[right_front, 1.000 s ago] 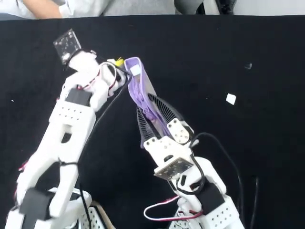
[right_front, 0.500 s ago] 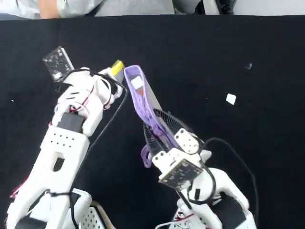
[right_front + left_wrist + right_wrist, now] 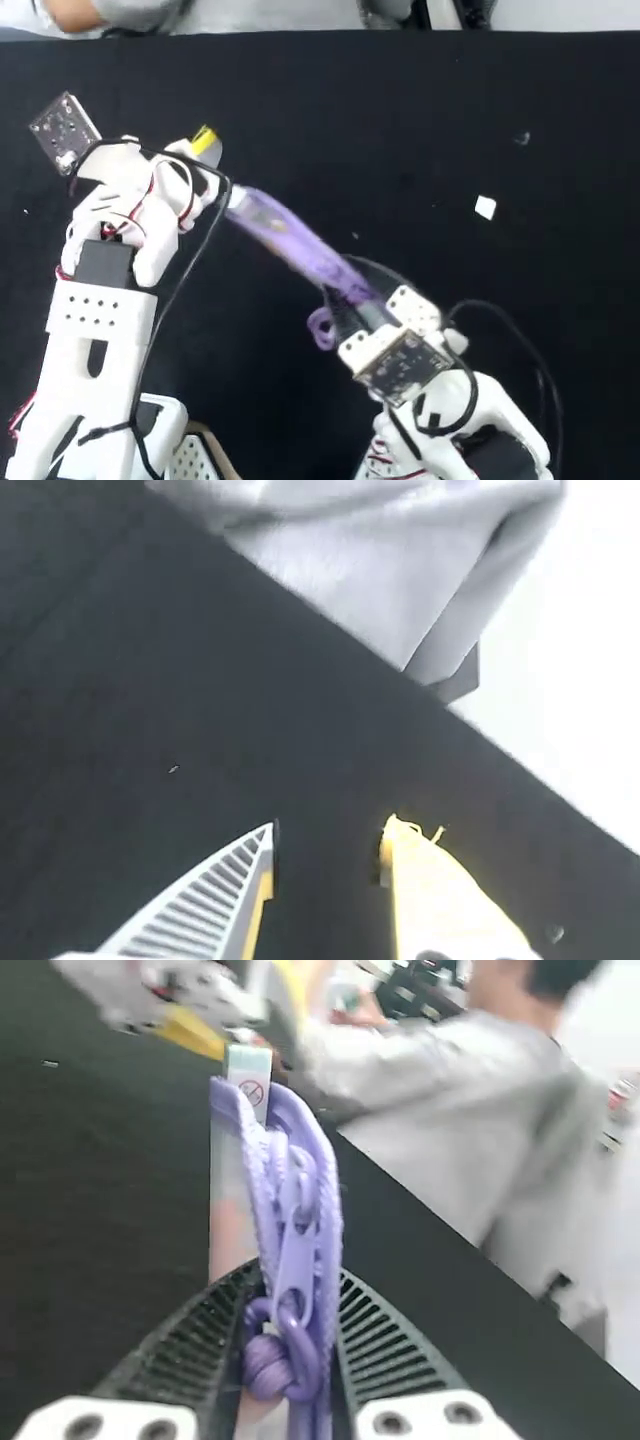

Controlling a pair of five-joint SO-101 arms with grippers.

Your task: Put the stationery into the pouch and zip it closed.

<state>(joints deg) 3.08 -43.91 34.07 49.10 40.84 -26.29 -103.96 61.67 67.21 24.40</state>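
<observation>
The purple pouch [image 3: 290, 240] hangs stretched above the black table, slanting from my right gripper [image 3: 345, 300] up toward the left arm. My right gripper [image 3: 295, 1278] is shut on the pouch [image 3: 290, 1180] at its zipper end, with the pull and a knotted cord between the black ribbed fingers. The pouch's far end carries a white tag [image 3: 248, 1082] and lies close beside the left arm's yellow finger. My left gripper [image 3: 200, 148] stands at the far left. In its own wrist view the left gripper [image 3: 325, 850] is open, with only black table between the fingers.
A small white block [image 3: 485, 208] lies on the table's right side, with a tiny speck [image 3: 520, 138] farther back. The table's far edge [image 3: 400, 32] runs along the top of the high view. Cables trail from the right arm's base [image 3: 530, 380].
The left arm has swung to the left. The pouch has tipped from nearly upright to a long slant toward the left, and the right gripper has shifted slightly nearer and rightward while holding it.
</observation>
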